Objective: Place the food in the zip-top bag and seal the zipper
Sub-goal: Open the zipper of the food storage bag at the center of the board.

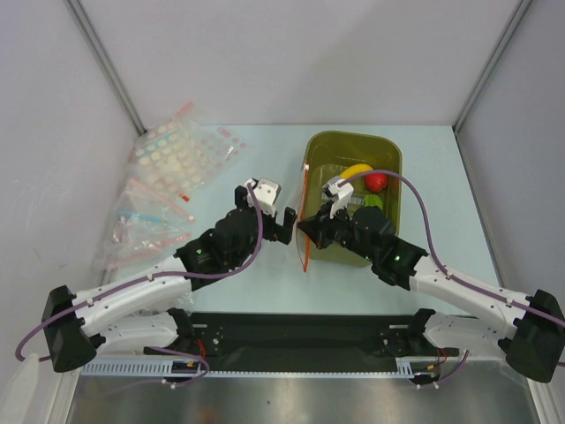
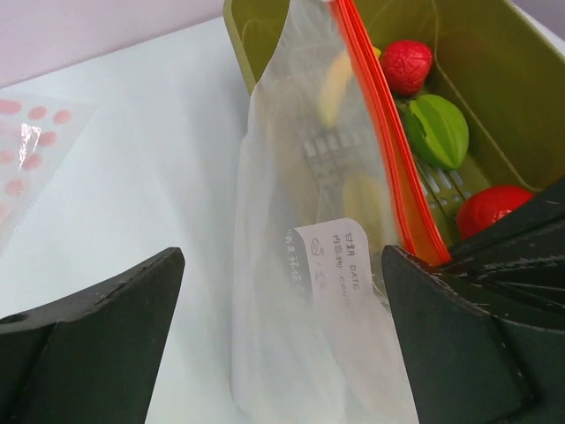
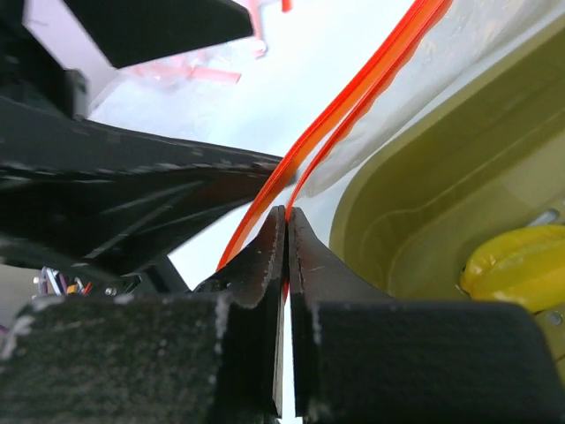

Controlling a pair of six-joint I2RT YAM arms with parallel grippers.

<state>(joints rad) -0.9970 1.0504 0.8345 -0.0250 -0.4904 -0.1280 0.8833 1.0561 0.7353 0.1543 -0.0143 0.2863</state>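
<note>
The clear zip-top bag point(image 2: 305, 265) stands upright against the left wall of the olive basket point(image 1: 391, 150), its orange-red zipper point(image 2: 388, 150) on top and split apart in the right wrist view point(image 3: 353, 97). My right gripper point(image 3: 287, 219) is shut on one lip of the zipper; from above it point(image 1: 307, 231) sits at about the strip's middle. My left gripper point(image 2: 282, 344) is open, its jaws both left of the bag; from above it point(image 1: 287, 225) is just left of the strip. The banana point(image 1: 356, 170), a red fruit point(image 1: 376, 182), the green piece point(image 1: 372, 202) and a second red fruit point(image 2: 490, 210) lie in the basket.
A pile of other clear bags point(image 1: 168, 185) with pale dots and pink or blue strips lies at the table's left. Grey walls close the left, back and right. Both arms meet between the basket and that pile.
</note>
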